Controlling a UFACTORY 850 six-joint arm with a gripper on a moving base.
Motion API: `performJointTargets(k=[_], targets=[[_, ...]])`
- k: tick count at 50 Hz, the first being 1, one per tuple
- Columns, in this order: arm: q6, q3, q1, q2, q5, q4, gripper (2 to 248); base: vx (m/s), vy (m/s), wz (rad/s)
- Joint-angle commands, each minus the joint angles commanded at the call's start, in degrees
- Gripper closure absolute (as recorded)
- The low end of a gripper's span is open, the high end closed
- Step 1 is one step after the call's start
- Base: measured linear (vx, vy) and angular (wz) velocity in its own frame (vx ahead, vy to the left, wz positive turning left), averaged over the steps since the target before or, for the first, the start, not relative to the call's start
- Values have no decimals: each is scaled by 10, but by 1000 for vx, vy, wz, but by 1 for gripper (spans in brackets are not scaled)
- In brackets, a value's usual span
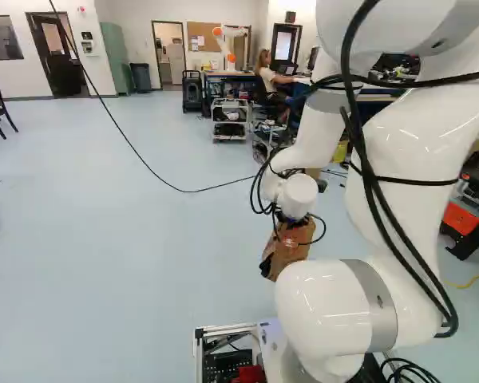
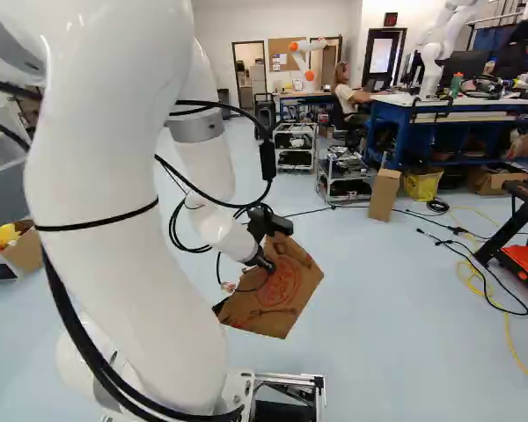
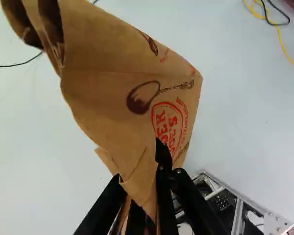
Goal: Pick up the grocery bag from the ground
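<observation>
Silver metal base frame (image 3: 239,215): nearest, at the foot of the views; the bag is ahead of it and looks clear of it.
White jointed arm (image 2: 114,176): reaches forward and down from the base, its wrist over the bag.
Black gripper with two fingers (image 3: 138,160): clenched on the bag, a folded strip of paper pinched from both sides.
Brown paper grocery bag with red and dark printing (image 3: 122,88): caught near one edge, the rest spreading out ahead of the fingers, crumpled and tilted; it appears to hang off the floor.
Step in hand: the grasp looks made and the lift under way or nearly done, as I judge it.
Next move: keep the squeeze and raise slowly and straight; the hold is on a small fold, so a jerk could tear it or let the bag swing.
Pale blue floor (image 1: 128,239): below the bag; how high the bag hangs over it, I cannot tell.
Upright brown cardboard box (image 2: 385,195): farther off, standing on the floor, well apart from the bag.
Blue-framed worktop (image 2: 405,112): beyond the box, out of this job.
</observation>
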Motion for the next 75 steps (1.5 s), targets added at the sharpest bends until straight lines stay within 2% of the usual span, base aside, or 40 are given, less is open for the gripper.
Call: performJointTargets(k=[21,42,59,75], targets=[[0,50,22,104,95,-95,228,0,0,0],[0,89,39,182,167,-167,228,0,0,0],[0,109,48,225,206,-206,228,0,0,0],[0,121,53,248,227,-227,228,0,0,0]])
